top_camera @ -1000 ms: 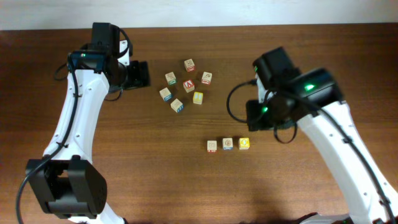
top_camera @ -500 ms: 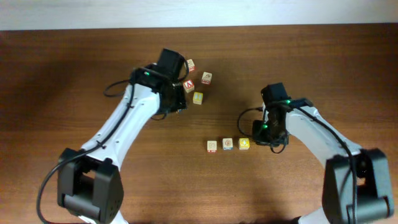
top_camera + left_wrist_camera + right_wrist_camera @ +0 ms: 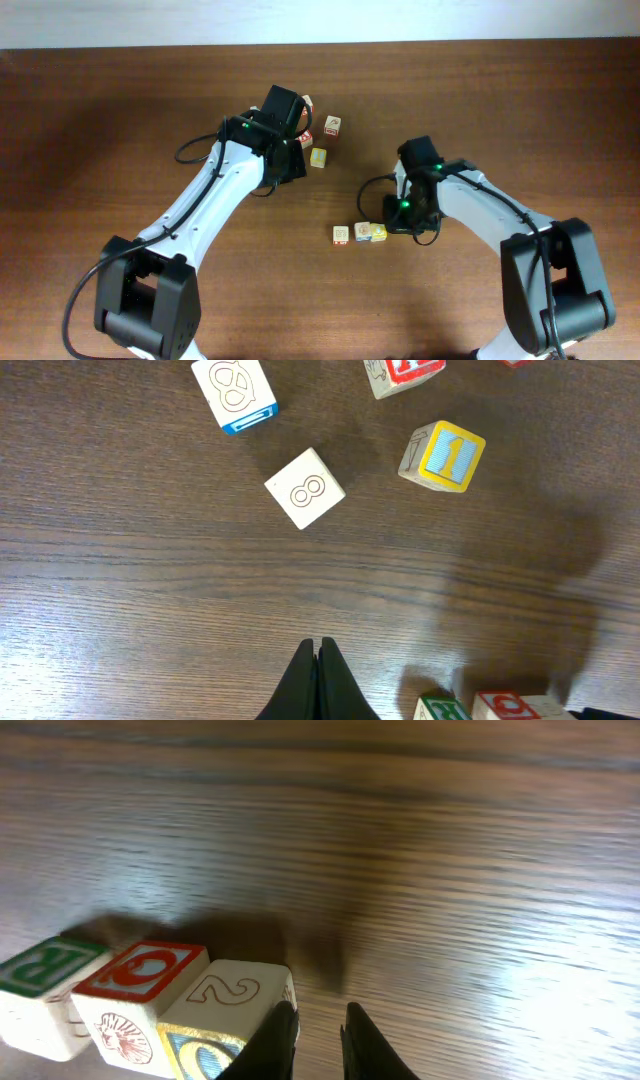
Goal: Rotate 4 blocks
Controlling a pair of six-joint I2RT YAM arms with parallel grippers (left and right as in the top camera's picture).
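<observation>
Spanning every view, one brown wooden table [image 3: 120,100] carries two white-and-black arms. The left arm [image 3: 200,205] reaches over a loose cluster of blocks [image 3: 318,157], and the right arm [image 3: 480,200] bends down to a row of three blocks [image 3: 352,233]. Above bare wood, the left gripper [image 3: 320,678] has its fingers pressed together on nothing. The right gripper [image 3: 315,1038] shows only a thin slit between its fingers with nothing in it, one finger just beside the yellow-faced "2" block [image 3: 225,1005] at the row's end. From overhead, four blocks of the cluster show and the arm hides the others. The left wrist view shows two whole blocks, with six more cut off by its edges.
</observation>
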